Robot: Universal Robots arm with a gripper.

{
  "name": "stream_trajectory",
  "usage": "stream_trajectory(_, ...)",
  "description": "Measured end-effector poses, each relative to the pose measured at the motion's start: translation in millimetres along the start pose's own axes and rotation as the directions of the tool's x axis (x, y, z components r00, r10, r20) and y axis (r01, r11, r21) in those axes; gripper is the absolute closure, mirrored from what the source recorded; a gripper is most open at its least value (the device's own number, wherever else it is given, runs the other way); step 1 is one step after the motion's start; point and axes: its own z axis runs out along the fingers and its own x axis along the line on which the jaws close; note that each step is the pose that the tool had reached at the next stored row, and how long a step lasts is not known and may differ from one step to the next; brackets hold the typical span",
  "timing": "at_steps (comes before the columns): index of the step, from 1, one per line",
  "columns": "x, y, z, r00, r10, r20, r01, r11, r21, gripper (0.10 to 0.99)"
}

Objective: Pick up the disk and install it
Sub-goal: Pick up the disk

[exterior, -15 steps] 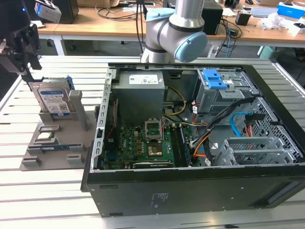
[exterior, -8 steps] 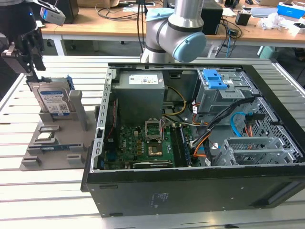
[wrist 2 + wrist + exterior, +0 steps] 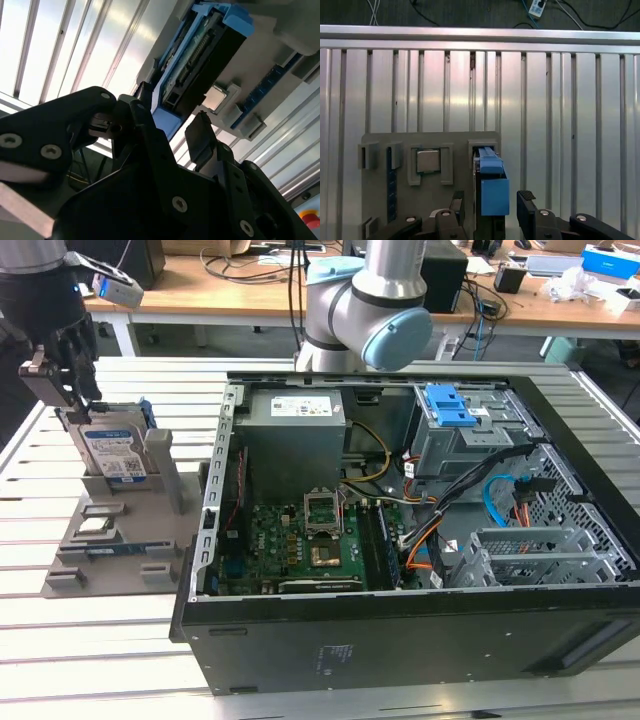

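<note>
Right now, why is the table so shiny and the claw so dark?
In the first wrist view, glare streaks the metal table slats; in the second wrist view, the gripper is backlit, dark against bright slats; the exterior view is unevenly lit.

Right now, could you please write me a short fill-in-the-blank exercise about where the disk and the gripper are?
1. The disk stands on edge in a holder whose colour is ___.
2. The gripper straddles the disk with its jaws ___.
3. The open computer case lies to the exterior view's ___ of the holder.
Missing words: grey; open; right.
</note>
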Motion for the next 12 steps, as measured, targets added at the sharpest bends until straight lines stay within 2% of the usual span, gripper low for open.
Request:
stream_trajectory(2, -1.0, -0.4, 6.4, 1.0000, -0.001, -0.0004, 0.001, 1.0000, 0.000, 0.545)
stream_trajectory(12, -3.2, -3.0, 28.8, 1.0000, -0.007, -0.0023, 0.007, 1.0000, 0.000, 0.545)
